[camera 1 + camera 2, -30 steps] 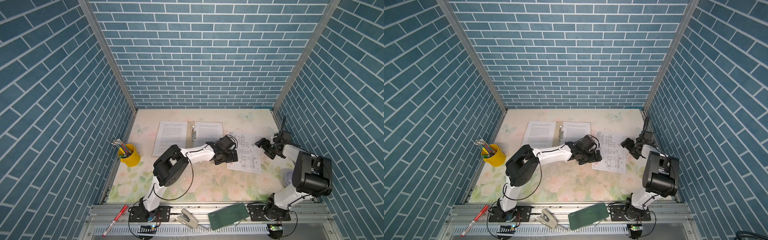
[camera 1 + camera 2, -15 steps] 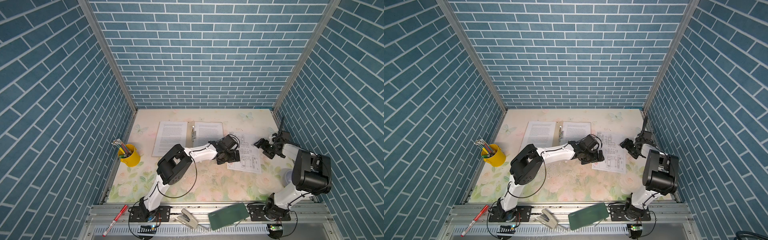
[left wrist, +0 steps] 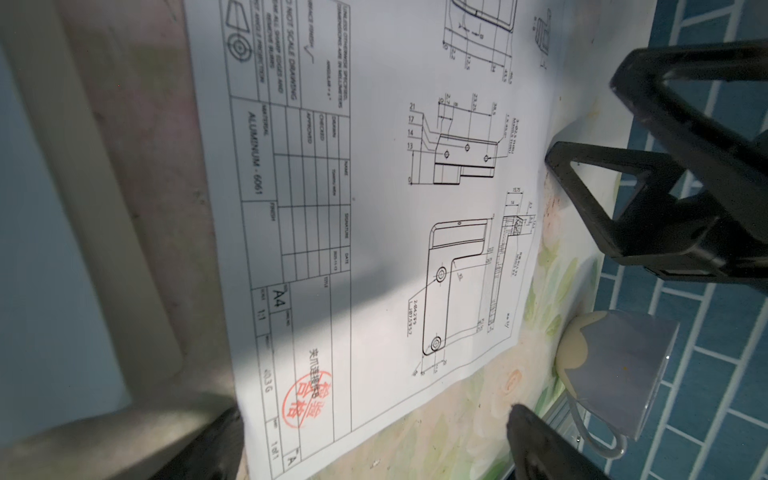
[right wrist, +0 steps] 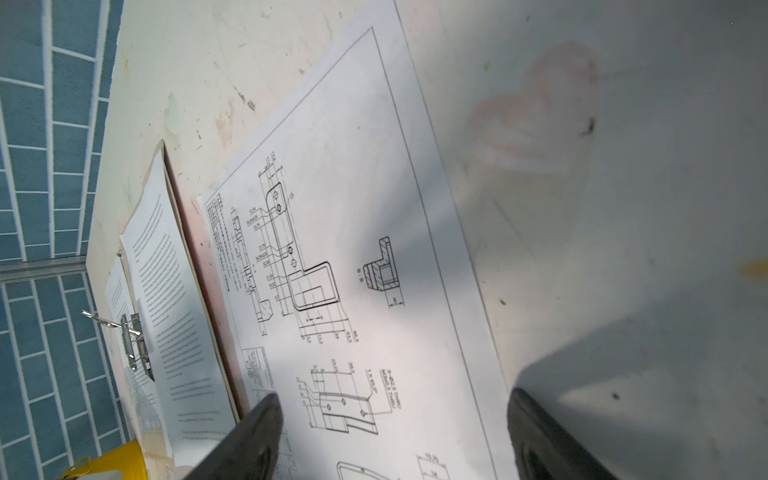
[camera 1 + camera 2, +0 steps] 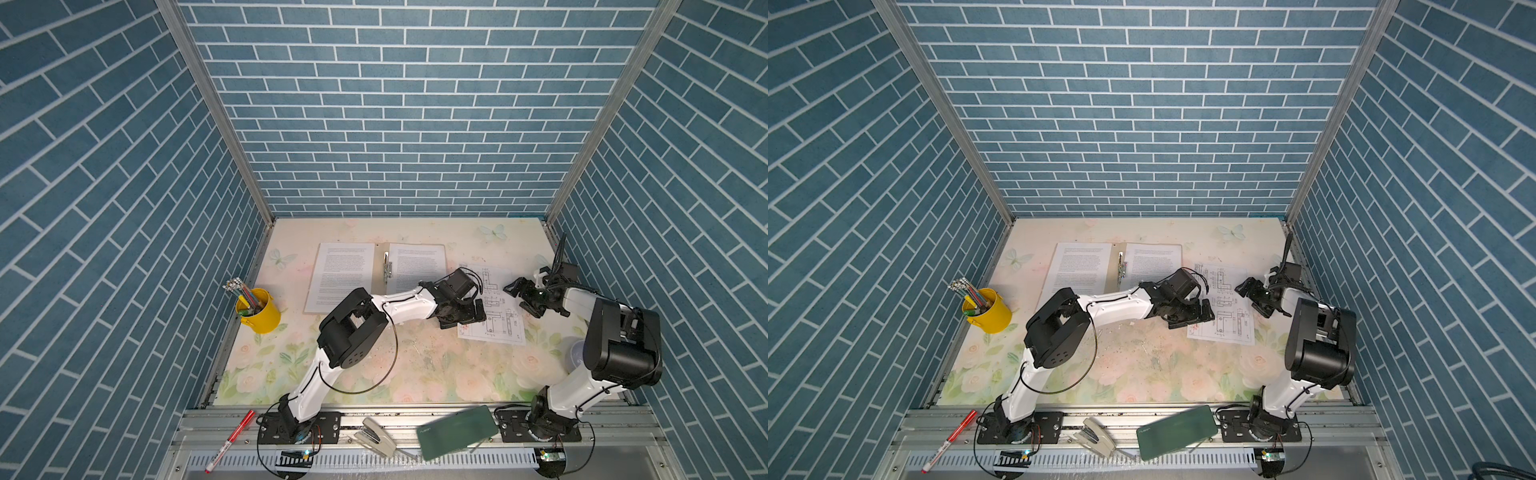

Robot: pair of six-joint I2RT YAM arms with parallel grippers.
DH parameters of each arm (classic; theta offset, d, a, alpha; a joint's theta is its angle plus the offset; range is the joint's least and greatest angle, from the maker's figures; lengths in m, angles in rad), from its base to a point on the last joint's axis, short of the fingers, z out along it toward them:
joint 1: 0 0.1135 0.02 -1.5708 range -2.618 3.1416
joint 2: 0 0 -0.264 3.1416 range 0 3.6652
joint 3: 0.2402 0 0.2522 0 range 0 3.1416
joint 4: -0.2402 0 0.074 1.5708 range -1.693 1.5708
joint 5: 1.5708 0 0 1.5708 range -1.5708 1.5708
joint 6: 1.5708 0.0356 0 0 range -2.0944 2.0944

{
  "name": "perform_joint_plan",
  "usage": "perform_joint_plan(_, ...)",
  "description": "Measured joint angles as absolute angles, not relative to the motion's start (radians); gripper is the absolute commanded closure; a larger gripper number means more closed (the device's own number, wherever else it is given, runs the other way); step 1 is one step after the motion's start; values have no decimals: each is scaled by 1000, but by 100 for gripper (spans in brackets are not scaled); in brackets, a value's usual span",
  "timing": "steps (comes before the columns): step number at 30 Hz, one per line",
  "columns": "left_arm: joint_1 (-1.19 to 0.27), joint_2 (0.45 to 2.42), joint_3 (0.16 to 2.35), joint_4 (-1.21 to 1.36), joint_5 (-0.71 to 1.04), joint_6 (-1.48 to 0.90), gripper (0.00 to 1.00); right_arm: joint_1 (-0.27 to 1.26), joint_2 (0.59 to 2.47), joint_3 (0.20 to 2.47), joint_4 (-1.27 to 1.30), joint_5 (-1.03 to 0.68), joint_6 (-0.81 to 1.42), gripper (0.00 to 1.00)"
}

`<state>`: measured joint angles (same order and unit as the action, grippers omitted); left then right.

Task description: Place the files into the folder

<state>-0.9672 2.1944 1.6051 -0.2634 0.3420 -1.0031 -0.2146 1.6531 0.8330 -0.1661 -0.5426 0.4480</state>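
Observation:
The tan folder (image 5: pixel 379 291) lies open at the back of the table, its metal clip (image 5: pixel 387 266) at the spine. A text sheet (image 5: pixel 340 276) covers its left half and another text sheet (image 5: pixel 415 266) its right half. The third file, a sheet of line drawings (image 5: pixel 494 307) with a red stamp (image 3: pixel 309 399), lies flat on the table right of the folder. My left gripper (image 5: pixel 465 318) is open at this sheet's near left edge, low over it in the left wrist view (image 3: pixel 374 440). My right gripper (image 5: pixel 519 297) is open at the sheet's right edge, its fingers straddling that edge (image 4: pixel 395 415).
A yellow pen cup (image 5: pixel 257 309) stands at the left wall. A pale mug (image 5: pixel 575 353) sits near the right arm. On the front rail lie a dark green case (image 5: pixel 457 428), a stapler (image 5: pixel 376 436) and a red marker (image 5: pixel 230 440).
My left arm has stretched a little further right, bringing its gripper onto the drawing sheet's left edge. The right gripper has stayed beside the sheet's right edge.

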Motion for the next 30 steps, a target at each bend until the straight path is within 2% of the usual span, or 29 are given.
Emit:
perform_joint_plan(21, -957, 2215, 1559, -54, 399, -1092, 0, -214, 1653, 776, -97, -703, 508, 17)
perform_joint_plan(27, -953, 2234, 1588, -51, 410, -1085, 0, -214, 1653, 767, -97, -722, 525, 24)
perform_joint_plan(30, -952, 2235, 1589, -52, 410, -1080, 0, -214, 1653, 767, -118, -715, 524, 33)
